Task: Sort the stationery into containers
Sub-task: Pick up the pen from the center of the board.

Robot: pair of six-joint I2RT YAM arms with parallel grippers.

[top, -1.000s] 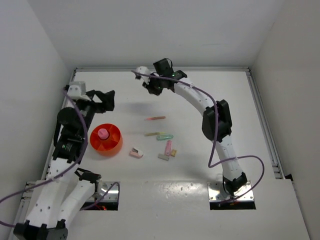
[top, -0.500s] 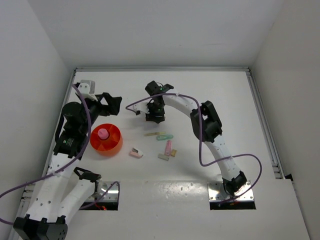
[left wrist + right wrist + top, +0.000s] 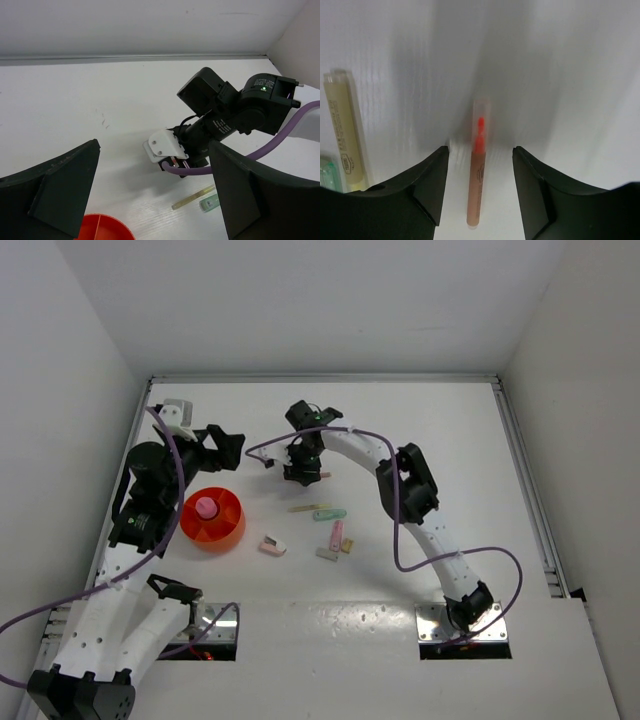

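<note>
**Pink pen pick-up: alignment check**

The right gripper (image 3: 480, 172) is spread, with one finger on each side of the pink pen (image 3: 478, 175). The pen lies flat on the table (image 3: 570, 60), between the centre and the far edge. Recommended: close squarely across the shaft so the pen does not roll. Stay clear of the yellow pen (image 3: 342, 130) nearby. The left gripper (image 3: 155, 200) is spread and empty, hovering near the orange bowl (image 3: 225, 530) by the left edge.
</note>
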